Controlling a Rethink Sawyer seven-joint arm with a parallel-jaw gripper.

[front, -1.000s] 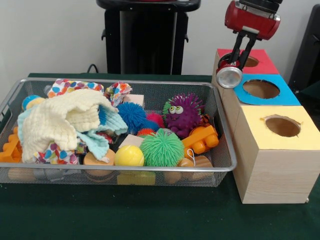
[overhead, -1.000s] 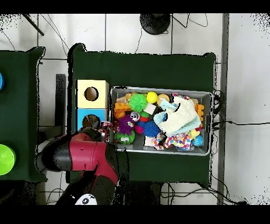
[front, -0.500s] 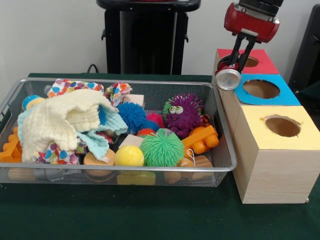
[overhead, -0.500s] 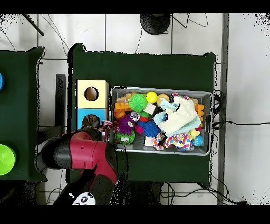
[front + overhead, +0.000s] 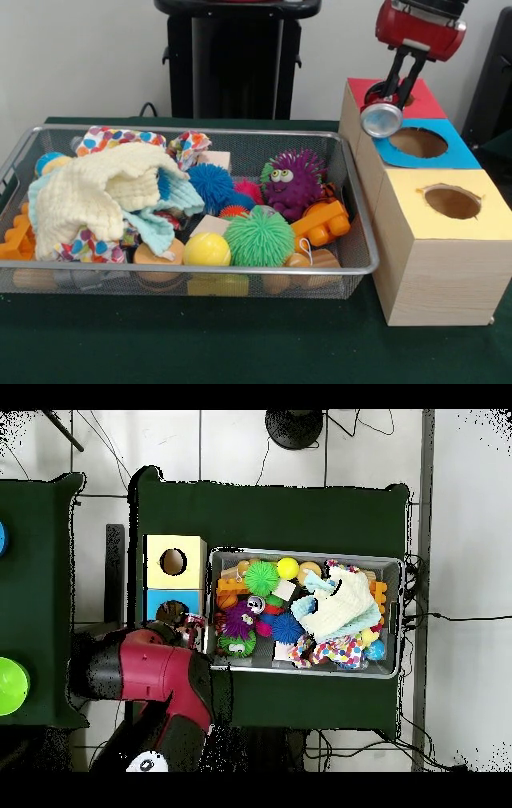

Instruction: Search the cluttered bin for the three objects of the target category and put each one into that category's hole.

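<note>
The gripper [image 5: 386,104] is holding a small silver can [image 5: 381,120] between its closed fingers, hanging over the seam between the far red box [image 5: 424,104] and the blue box [image 5: 464,152], so I judge it needs centring over a hole, then releasing.

The arm [image 5: 422,28] is cut off by the top edge in the front view. In the overhead view, it covers the red box [image 5: 416,98] completely and part of the blue box [image 5: 160,602]. The cloths [image 5: 104,196] hide the bin [image 5: 362,216] contents beneath them. The metal can [image 5: 381,119] conceals the gripper fingertips.
</note>
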